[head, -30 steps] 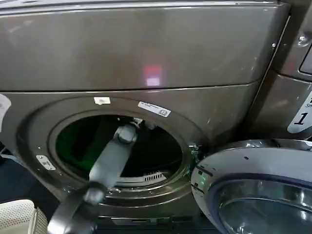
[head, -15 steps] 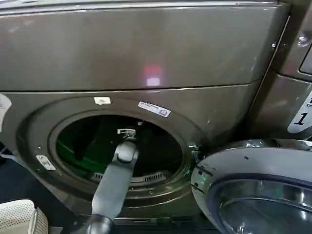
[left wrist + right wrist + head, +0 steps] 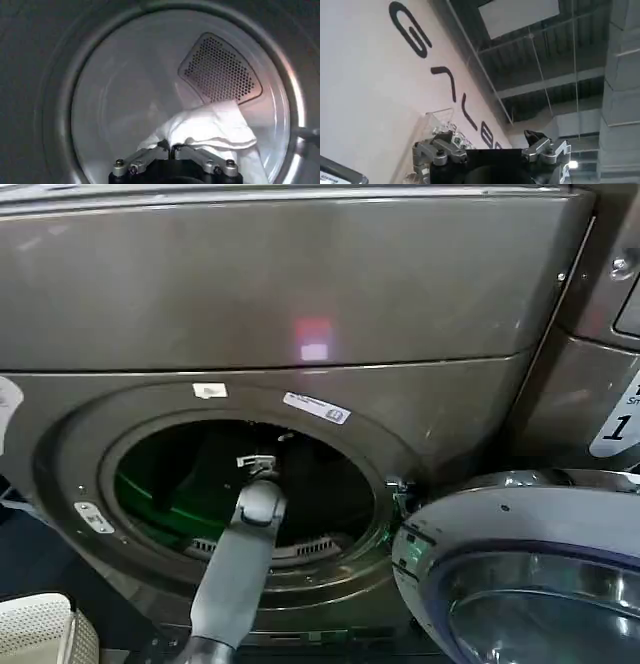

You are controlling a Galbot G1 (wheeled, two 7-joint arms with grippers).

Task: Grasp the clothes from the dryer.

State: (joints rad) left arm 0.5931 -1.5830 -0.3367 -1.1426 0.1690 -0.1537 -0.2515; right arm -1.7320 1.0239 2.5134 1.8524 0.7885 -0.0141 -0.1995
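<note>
The bronze-grey dryer (image 3: 300, 294) stands before me with its round porthole uncovered. My left arm reaches through the porthole, and my left gripper (image 3: 258, 464) is just inside the steel drum. In the left wrist view the left gripper (image 3: 170, 147) has its fingers pressed together, pinching a fold of the clothes (image 3: 212, 129), a white-grey garment bunched against the drum's back wall. A green glow lies on the drum's left side (image 3: 150, 489). My right gripper (image 3: 489, 137) is parked, points up at the ceiling, and is open with nothing between its fingers.
The dryer's silver-rimmed round door (image 3: 520, 569) hangs open at the lower right, close to the porthole. A perforated vent (image 3: 220, 70) sits in the drum's back wall. A white mesh basket (image 3: 35, 629) stands at the lower left. A white label marked "1" (image 3: 620, 424) is at the far right.
The left arm has swung from a leftward slant to nearly straight below the porthole, and its wrist has dropped lower in the opening.
</note>
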